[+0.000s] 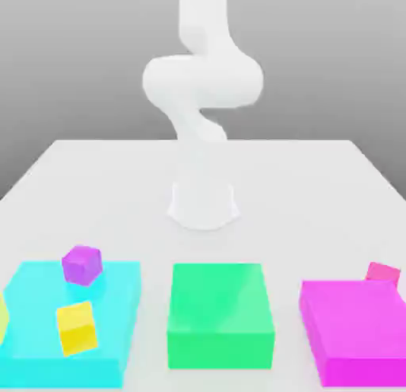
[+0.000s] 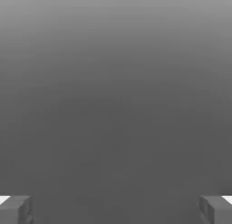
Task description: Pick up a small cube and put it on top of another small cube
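One purple cube (image 1: 82, 265), writing-free.

The white arm (image 1: 203, 81) looks like smooth plastic with a soft sheen, the pale surface (image 1: 277, 192) smooth and matt, the green block (image 1: 220, 295) smooth with a faint gloss on top, and the cyan block (image 1: 40, 319), magenta block (image 1: 357, 319) and purple cube (image 1: 82, 265) smooth and plastic-like.
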Robot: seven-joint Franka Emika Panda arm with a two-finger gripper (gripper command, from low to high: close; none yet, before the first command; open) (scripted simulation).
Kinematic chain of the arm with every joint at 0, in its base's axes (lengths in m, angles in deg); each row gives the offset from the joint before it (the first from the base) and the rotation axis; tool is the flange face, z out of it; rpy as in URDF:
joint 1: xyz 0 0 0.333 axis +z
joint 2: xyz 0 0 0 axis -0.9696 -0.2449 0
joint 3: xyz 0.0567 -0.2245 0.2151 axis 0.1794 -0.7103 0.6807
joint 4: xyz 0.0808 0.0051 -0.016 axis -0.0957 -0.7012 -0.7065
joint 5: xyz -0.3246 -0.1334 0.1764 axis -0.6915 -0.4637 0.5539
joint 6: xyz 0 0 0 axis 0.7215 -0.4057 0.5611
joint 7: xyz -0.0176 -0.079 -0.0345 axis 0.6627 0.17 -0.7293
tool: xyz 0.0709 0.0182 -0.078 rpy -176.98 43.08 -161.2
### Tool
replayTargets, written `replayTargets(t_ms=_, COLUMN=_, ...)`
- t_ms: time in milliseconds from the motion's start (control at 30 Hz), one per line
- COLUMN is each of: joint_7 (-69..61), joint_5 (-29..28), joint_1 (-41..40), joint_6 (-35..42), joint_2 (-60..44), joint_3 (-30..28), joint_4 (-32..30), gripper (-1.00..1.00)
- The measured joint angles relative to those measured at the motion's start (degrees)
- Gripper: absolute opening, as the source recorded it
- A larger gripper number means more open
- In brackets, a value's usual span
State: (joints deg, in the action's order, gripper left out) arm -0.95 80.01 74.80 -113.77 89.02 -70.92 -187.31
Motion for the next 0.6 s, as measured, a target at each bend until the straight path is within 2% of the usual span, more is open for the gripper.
replayTargets(t_ms=333, joint_7=22.5, joint_5=-0.9, joint_1=-2.9, joint_6=-7.3, joint_2=-15.3, joint_3=15.7, joint_4=-4.7, gripper=0.00)
replayTargets(t_ms=600, joint_7=42.8, joint_5=-5.1, joint_1=-4.0, joint_6=-13.0, joint_2=-27.7, joint_3=27.6, joint_4=-8.4, gripper=0.00)
